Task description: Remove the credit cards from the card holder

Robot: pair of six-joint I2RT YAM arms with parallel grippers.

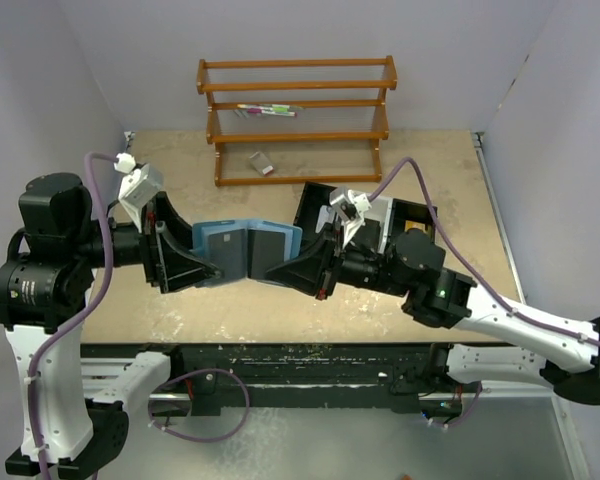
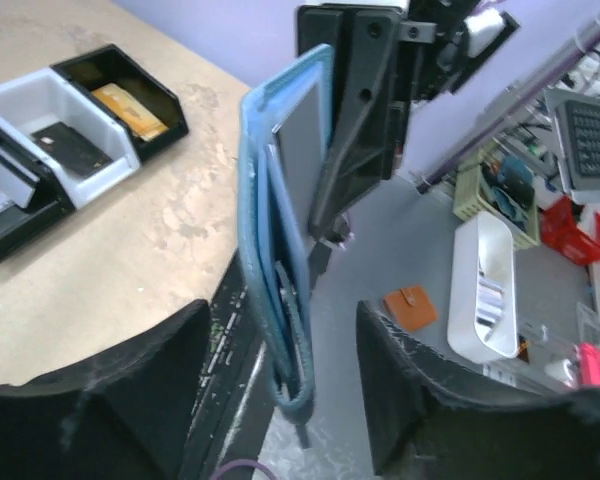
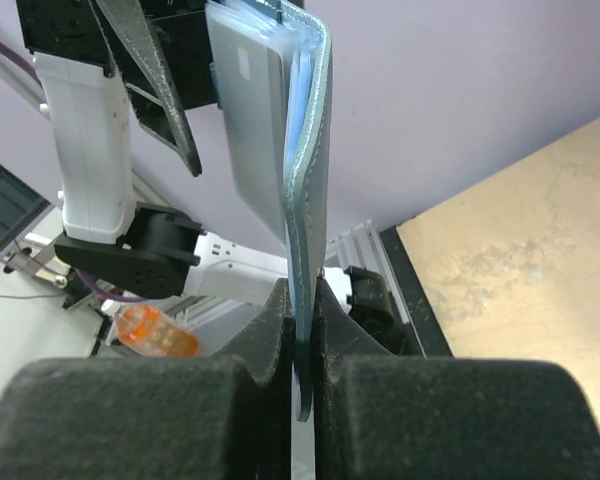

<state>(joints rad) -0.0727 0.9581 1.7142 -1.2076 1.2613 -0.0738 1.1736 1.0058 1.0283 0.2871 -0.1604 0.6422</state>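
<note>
A robotics lab. Plain walls [image 1: 80, 60] box in the table [image 1: 280, 315]; beside it, a keyboard [image 2: 592, 135] and white bin [image 2: 485, 285].

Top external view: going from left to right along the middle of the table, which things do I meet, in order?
left gripper → card holder → right gripper → black tray

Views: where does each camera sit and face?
Top: above, behind the bases; faces down on table, rack, arms meeting at the wallet.
Left wrist: faces past its open jaws at the wallet, tray and right arm.
Right wrist: faces over its jaws, shut on the wallet, toward the left arm.
Shared: both wrists see the wallet and the other arm.
</note>
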